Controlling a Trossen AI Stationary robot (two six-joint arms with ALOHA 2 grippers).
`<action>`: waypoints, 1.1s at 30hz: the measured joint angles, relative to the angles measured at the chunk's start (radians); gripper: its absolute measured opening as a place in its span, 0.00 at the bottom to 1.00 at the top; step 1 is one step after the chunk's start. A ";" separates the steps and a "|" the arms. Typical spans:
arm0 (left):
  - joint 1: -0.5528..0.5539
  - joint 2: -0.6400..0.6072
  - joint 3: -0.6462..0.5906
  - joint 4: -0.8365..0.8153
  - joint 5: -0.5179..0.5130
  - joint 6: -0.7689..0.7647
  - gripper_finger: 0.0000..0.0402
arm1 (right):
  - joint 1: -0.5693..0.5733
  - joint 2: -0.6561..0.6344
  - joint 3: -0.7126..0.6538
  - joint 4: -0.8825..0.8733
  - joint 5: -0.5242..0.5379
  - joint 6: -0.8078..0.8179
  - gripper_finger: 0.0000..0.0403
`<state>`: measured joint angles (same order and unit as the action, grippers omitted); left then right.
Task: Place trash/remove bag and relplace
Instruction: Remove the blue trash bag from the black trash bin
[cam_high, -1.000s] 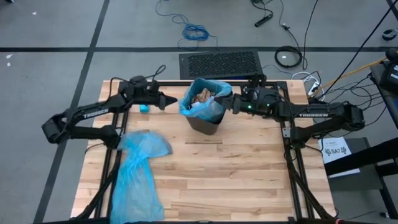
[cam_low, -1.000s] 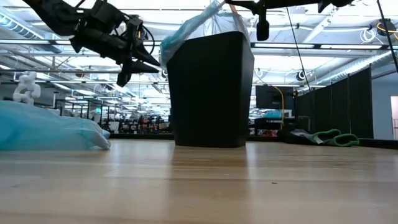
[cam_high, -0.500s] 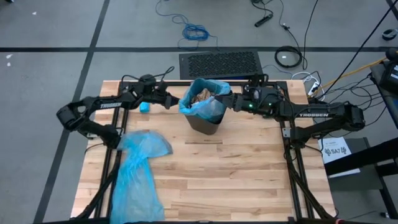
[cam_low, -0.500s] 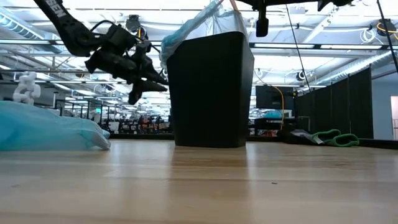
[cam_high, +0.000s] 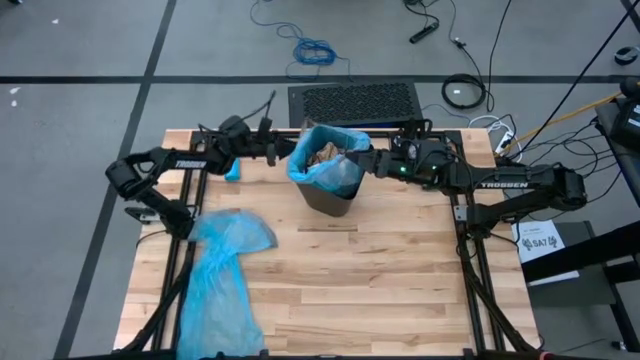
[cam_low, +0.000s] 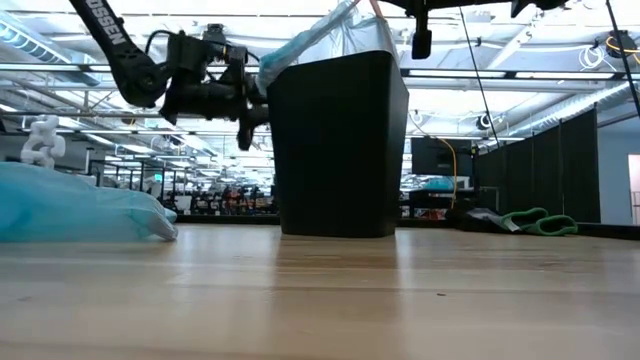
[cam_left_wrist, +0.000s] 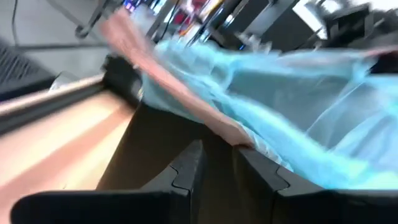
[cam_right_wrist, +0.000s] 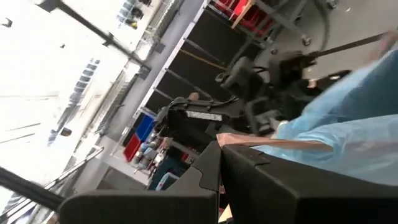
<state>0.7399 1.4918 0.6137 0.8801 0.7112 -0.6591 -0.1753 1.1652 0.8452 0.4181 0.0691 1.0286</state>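
The black bin (cam_high: 330, 190) stands at the table's far middle, lined with a light-blue bag (cam_high: 325, 168). Brown paper trash (cam_high: 323, 154) lies inside. My left gripper (cam_high: 287, 154) is level at the bag's left rim (cam_left_wrist: 205, 93), its fingers a narrow gap apart just short of the pinkish drawstring (cam_left_wrist: 186, 93). In the low view the left gripper (cam_low: 252, 104) sits beside the bin's upper left corner. My right gripper (cam_high: 364, 160) is shut on the bag's right rim. A spare blue bag (cam_high: 222, 275) lies flat at the near left. My left gripper: whether its fingertips touch the bag's rim I cannot tell. My right gripper pinches the bag's right rim with the pinkish drawstring (cam_right_wrist: 280, 144) between its two shut fingers, coming level from the table's right. The rim is drawn up into a peak (cam_low: 350, 12) above the bin's edge.
A small solid blue object (cam_high: 232, 173) lies on the table under the left arm. A black mat (cam_high: 355, 102) lies beyond the far edge. Bare wood spans the table's middle and near right (cam_high: 400, 280).
My left gripper has moved toward the table's right and far edge, up to the bag's left rim. It dipped, then rose and levelled out. The right gripper, the bin and the bag have kept still.
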 joint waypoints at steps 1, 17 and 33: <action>0.004 0.000 0.008 0.021 0.001 -0.020 0.21 | 0.000 0.000 0.000 -0.007 0.012 -0.001 0.00; -0.003 0.000 0.266 0.046 0.164 -0.166 0.21 | -0.059 0.002 0.000 -0.024 0.138 -0.052 0.00; -0.147 0.000 0.425 -0.325 0.202 -0.010 0.21 | -0.117 0.113 0.247 -0.292 0.002 -0.151 0.00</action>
<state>0.5932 1.4918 1.0384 0.5553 0.9130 -0.6692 -0.2920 1.2787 1.0918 0.1260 0.0713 0.8776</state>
